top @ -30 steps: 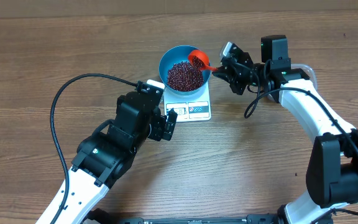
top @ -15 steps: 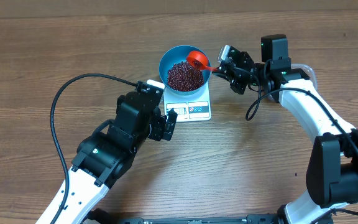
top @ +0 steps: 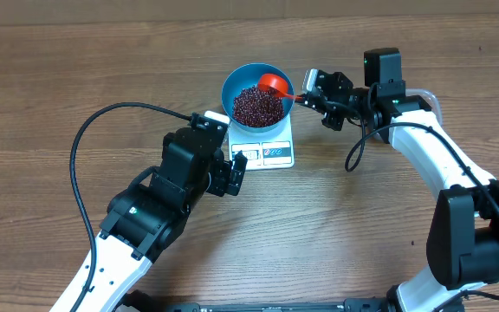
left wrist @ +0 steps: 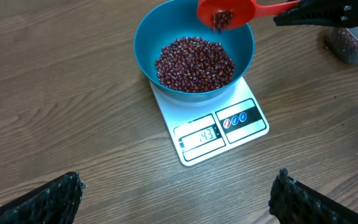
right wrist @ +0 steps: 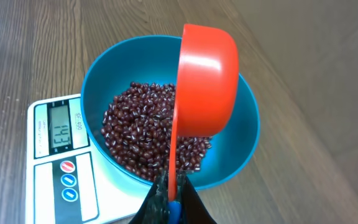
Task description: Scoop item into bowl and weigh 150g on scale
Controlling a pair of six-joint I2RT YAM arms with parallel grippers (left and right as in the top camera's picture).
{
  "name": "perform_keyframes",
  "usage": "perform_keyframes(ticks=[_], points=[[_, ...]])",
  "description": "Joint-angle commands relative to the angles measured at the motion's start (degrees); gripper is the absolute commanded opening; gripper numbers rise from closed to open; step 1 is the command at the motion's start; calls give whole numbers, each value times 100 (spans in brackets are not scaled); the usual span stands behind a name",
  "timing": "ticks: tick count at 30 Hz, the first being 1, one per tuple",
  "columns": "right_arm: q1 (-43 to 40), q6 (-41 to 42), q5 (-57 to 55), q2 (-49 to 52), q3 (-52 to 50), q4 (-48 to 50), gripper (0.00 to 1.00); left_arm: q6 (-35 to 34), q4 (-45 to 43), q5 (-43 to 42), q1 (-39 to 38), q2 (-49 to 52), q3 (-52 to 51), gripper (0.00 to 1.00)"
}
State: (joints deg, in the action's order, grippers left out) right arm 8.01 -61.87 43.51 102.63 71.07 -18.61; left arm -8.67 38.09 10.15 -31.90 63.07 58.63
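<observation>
Overhead, left wrist and right wrist views of a weighing set-up on a wooden table [top: 76, 61]. A white digital scale [top: 268, 153] sits near the middle of the table, display on its near side. A blue bowl [top: 230, 90] stands on the far part of the scale platform and holds a heap of dark red beans [top: 256, 105]. In the left wrist view the display [left wrist: 199, 135] appears to read 143.

The right arm reaches in from the right. Its tool [top: 313, 94] is pinched on the handle of a red scoop [top: 275, 83], as the right wrist view shows, where the dark fingers [right wrist: 160, 202] close on the handle at the lower edge. The scoop hangs above the far right part of the bowl, apart from the bean heap, and is tilted with its mouth turned down toward the beans. A few beans [left wrist: 221, 19] lie inside the scoop at its lower lip.

The left arm lies near and left of the scale. Its tool [left wrist: 178, 202] is spread, the two black fingertips [left wrist: 48, 200] standing well apart at the lower corners of the left wrist view, with nothing between them. It sits just near of the scale, not touching it.

A clear container [left wrist: 351, 46] with more beans stands right of the scale, partly hidden. A black cable [top: 85, 143] loops over the table on the left.
</observation>
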Motion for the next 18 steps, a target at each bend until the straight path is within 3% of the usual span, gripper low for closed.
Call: perform_keyframes(ticks=[1, 18], points=[[28, -319, 155, 15, -24, 90, 4, -15, -13, 76, -33, 31, -9, 99], [28, -295, 157, 15, -24, 184, 4, -15, -15, 76, -33, 31, -9, 100]])
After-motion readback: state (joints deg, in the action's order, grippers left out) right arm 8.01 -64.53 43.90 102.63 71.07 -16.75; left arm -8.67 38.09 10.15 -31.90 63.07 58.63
